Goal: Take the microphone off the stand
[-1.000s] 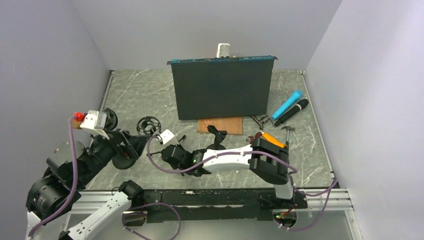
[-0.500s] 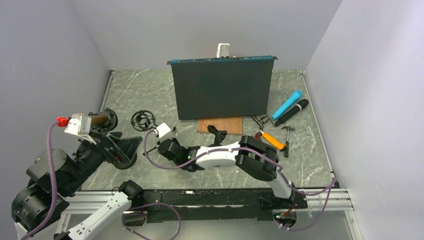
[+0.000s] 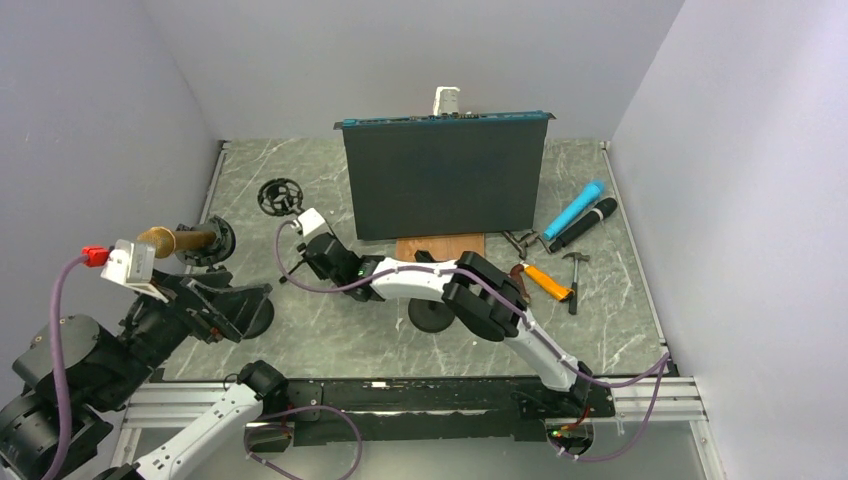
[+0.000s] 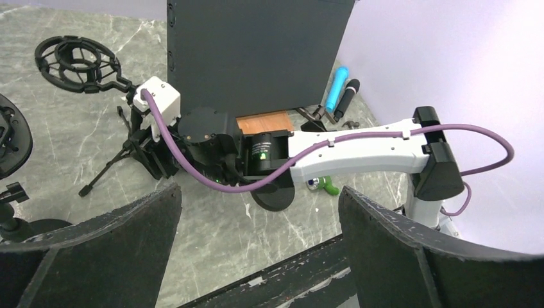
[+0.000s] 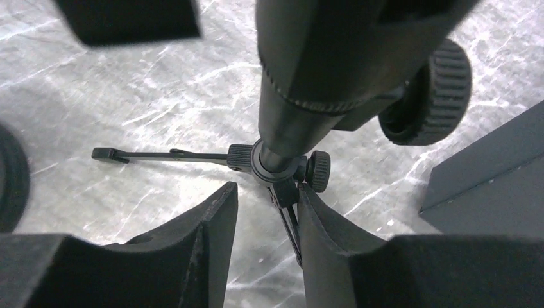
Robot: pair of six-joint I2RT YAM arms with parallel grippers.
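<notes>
A gold-bodied microphone (image 3: 178, 240) in a round black holder (image 3: 208, 243) sits in a desk stand at the far left; the holder shows at the left edge of the left wrist view (image 4: 9, 141). My left gripper (image 3: 228, 305) hangs open and empty in front of it, jaws wide apart (image 4: 256, 256). My right gripper (image 3: 315, 255) is partly open around the stem of a small tripod stand (image 5: 282, 170) that carries an empty black shock mount (image 3: 280, 195). The tripod's legs (image 4: 106, 173) rest on the table.
A tall black panel (image 3: 445, 175) stands mid-table over a wooden board (image 3: 440, 248). A round black base (image 3: 432, 313) lies under the right arm. A blue (image 3: 575, 208) and a black microphone (image 3: 585, 222), a hammer and an orange tool (image 3: 545, 280) lie right.
My right gripper has carried the tripod stand and shock mount left and toward the back. My left arm has drawn back slightly toward the near left, uncovering more of the gold microphone.
</notes>
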